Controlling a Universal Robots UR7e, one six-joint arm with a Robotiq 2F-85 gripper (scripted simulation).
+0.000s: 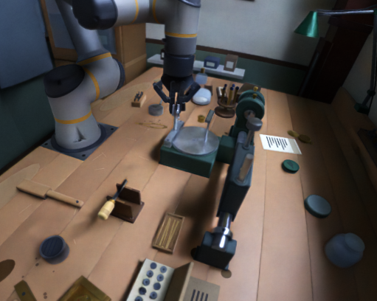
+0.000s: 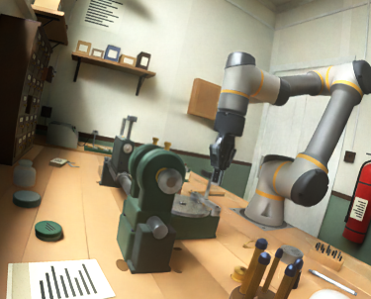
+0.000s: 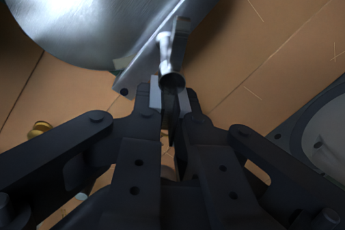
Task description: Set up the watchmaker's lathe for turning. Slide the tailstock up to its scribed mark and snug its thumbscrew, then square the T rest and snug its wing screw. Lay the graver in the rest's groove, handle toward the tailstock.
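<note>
My gripper (image 1: 176,108) (image 2: 217,173) (image 3: 170,96) is closed on the upright wing screw (image 3: 171,53) of the T rest (image 1: 175,127), at the near-robot edge of the round steel plate (image 1: 195,140). The T rest's flat bar (image 3: 169,32) lies slanted across the plate's rim. The lathe bed (image 1: 235,177) runs from the green headstock (image 1: 250,107) to the dark tailstock (image 1: 218,247) at its near end. The graver (image 1: 111,203), with a yellow handle, leans on a small wooden stand (image 1: 129,203) on the bench.
The green plate base (image 1: 188,156) sits just below the fingers. A second upright post (image 1: 208,123) stands on the plate's far side. A tool cup (image 1: 225,101), a grooved tray (image 1: 168,232) and round lids (image 1: 317,205) lie around the bench.
</note>
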